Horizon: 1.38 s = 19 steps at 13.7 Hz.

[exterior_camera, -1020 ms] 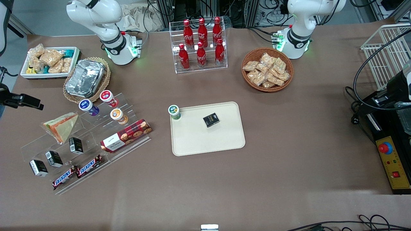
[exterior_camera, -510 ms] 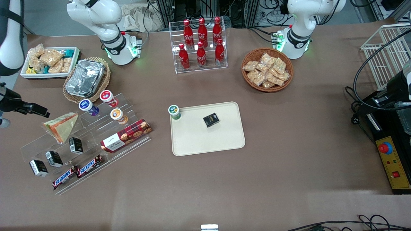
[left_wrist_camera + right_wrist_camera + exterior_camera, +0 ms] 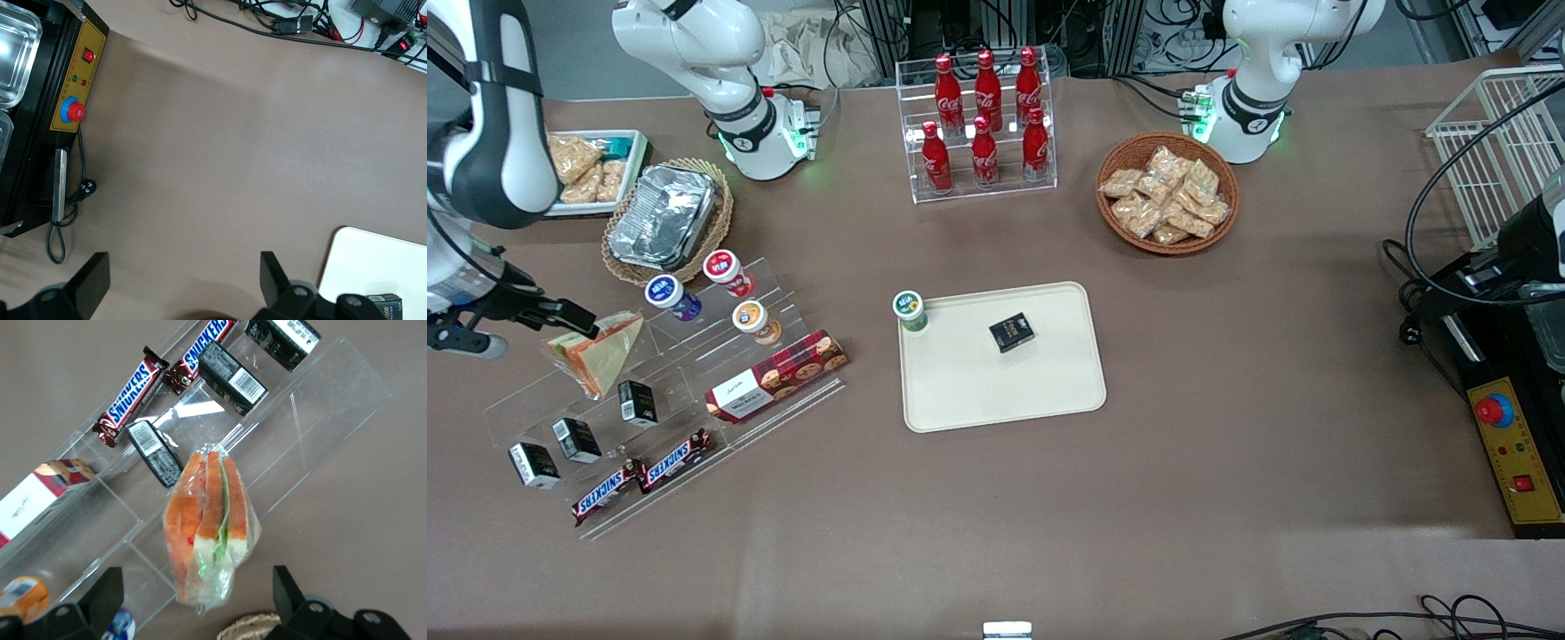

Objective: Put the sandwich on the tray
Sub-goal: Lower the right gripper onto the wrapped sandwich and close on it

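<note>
Front view first: brown table (image 3: 1227,462), then the cream tray (image 3: 1040,391) near its middle, already carrying a small black box (image 3: 1011,332) with a green-lidded cup (image 3: 909,308) at one corner. Toward the working arm's end, a clear acrylic stepped rack (image 3: 694,391) loaded with a plaid cookie box (image 3: 775,375), Snickers bars (image 3: 640,476), small black cartons (image 3: 575,439) and lidded cups (image 3: 720,267). On the rack's upper step, farthest toward that end, the sandwich (image 3: 596,349), well apart from the tray and lying untouched in its wrap.

Right above the sandwich's outer edge, the gripper (image 3: 574,316), not touching it as far as can be told. Right wrist view: sandwich (image 3: 209,530) standing on edge with orange and green layers showing, centred between the two dark fingers (image 3: 100,593); jaws spread wide, nothing between them but air.

Step in hand, by judgement: the approach before the grasp. Nothing lifted, nothing carried yet.

Next move likely calls for a straight descent, jaws closing across the bread faces, gently enough to spare the soft wedge. Then a lift clear of the acrylic divider and cups, and a carry to a bare stretch of tray.
</note>
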Motion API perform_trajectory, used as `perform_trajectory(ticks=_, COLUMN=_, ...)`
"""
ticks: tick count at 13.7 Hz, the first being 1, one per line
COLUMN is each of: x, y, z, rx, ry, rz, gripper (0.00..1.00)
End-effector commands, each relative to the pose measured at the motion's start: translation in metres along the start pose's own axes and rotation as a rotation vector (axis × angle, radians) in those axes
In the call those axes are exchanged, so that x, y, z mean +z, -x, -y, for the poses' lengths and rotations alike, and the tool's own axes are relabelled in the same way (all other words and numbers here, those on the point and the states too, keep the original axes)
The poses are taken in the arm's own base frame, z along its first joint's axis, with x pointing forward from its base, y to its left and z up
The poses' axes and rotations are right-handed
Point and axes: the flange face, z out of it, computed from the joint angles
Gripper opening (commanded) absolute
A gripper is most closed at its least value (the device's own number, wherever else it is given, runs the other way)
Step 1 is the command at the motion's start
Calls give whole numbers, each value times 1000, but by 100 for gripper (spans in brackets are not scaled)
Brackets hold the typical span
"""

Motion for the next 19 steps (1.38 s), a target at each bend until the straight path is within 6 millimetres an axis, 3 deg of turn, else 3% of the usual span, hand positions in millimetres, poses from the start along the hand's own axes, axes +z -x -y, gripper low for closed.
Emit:
perform_trajectory(ticks=1, x=14, y=12, z=0, rx=-3, ry=16, rz=-41, gripper=99)
perform_trajectory(ticks=6, x=34, y=4, z=-1, rx=-8, ry=24, rz=-67, gripper=99)
perform_trajectory(ticks=9, x=40, y=3, z=-8, rx=4, ry=30, rz=-73, gripper=92)
perform_trajectory(ticks=14, x=46, y=5, z=-9, rx=2, ry=30, rz=-68, gripper=57)
perform_trajectory(ticks=16, x=46, y=5, z=-9, rx=2, ry=31, rz=-67, gripper=35)
perform_trajectory(ticks=18, x=46, y=6, z=-9, rx=2, ry=30, rz=-65, gripper=3)
perform_trajectory(ticks=19, x=44, y=6, z=-9, rx=3, ry=30, rz=-64, gripper=0)
